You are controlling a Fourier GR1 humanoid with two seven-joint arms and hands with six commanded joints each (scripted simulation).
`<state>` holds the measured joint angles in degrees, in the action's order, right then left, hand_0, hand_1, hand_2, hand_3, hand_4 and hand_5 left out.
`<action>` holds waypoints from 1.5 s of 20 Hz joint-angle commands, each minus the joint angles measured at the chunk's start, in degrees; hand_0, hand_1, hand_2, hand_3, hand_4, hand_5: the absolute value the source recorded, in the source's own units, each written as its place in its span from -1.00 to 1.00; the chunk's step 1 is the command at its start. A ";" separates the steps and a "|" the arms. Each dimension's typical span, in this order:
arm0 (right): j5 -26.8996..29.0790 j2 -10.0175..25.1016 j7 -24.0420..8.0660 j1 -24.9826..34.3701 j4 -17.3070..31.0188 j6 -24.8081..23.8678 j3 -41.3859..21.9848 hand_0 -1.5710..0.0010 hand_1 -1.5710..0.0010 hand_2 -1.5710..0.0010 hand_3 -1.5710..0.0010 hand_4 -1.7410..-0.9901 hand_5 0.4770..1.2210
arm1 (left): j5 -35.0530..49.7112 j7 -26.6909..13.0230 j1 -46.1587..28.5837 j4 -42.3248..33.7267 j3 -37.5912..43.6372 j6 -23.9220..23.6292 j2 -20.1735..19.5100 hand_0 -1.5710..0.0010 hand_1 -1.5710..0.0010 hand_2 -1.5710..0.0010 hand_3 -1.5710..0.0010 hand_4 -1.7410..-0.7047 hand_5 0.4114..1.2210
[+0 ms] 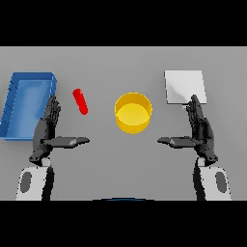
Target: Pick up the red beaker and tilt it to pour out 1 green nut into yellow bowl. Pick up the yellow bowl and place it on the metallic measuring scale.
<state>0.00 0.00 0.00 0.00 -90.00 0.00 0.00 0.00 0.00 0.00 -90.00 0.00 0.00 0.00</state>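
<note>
Left hand (47, 129): dark, fingers straight and pointing away from the robot, thumb stuck out sideways toward the table's middle. Holds nothing, touches nothing. Sits at the lower left, above its white and grey forearm.

Right hand (200, 129): mirror pose at the lower right, fingers flat and extended, thumb pointing inward toward the middle. Also empty.

Small red cylindrical beaker (80, 101): just beyond and slightly inboard of the left hand's fingertips, clear of them. Plain solid red, slim, rounded ends. It reads as a tilted stick from this view: long axis runs diagonally, far end toward the left, near end toward the middle of the table. Can't tell which end is the mouth, and can't tell whether it lies flat or merely leans. No green nut visible in or around it.

Round yellow bowl (133, 113): centre of the grey table (120, 164), between the two hands and a bit further out. Upright, open side up, inside looks plain yellow. Apart from the beaker, which is to its left.

Flat pale metallic square measuring scale (185, 87): far right, just beyond the right hand's fingertips, which overlap its near edge in view; contact can't be judged.

Blue rectangular open-topped tray (14, 103): far left edge, beside the left hand, with raised walls.
</note>
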 commanded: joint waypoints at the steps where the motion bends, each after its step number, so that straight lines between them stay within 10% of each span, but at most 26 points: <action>1: 0.04 0.02 0.07 -0.10 -0.07 -0.02 0.01 1.00 1.00 1.00 1.00 0.63 -0.51 | 0.12 -0.04 0.10 0.07 0.15 -0.01 -0.13 1.00 1.00 1.00 1.00 0.25 -0.48; 6: 0.40 0.29 0.27 -1.36 -1.22 0.49 -0.18 1.00 1.00 1.00 1.00 0.63 -0.51 | 1.18 0.14 0.38 0.92 1.38 0.77 -1.38 1.00 1.00 1.00 1.00 0.25 -0.48; 9: -12.81 2.82 9.06 -6.66 -5.99 -2.40 -6.72 1.00 1.00 1.00 1.00 0.64 -0.50 | -5.29 2.81 -4.60 -5.03 -3.22 0.17 -2.88 1.00 1.00 1.00 1.00 0.25 -0.49; 15: -14.79 2.63 7.18 -7.32 -7.25 -2.86 -7.91 1.00 1.00 1.00 1.00 0.65 -0.51 | -8.13 -1.27 -4.54 -5.83 -4.62 -0.70 -3.36 1.00 1.00 1.00 1.00 0.26 -0.51; 30: -12.95 2.36 6.93 -6.93 -7.70 -2.21 -7.18 1.00 1.00 1.00 1.00 0.34 -0.49 | -9.51 6.61 17.29 23.49 1.09 -4.12 -2.12 1.00 1.00 1.00 1.00 0.08 -0.45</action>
<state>-12.94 2.36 6.92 -6.91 -97.71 -2.22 -7.18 -9.51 6.34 17.33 -66.51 1.09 -4.13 -2.12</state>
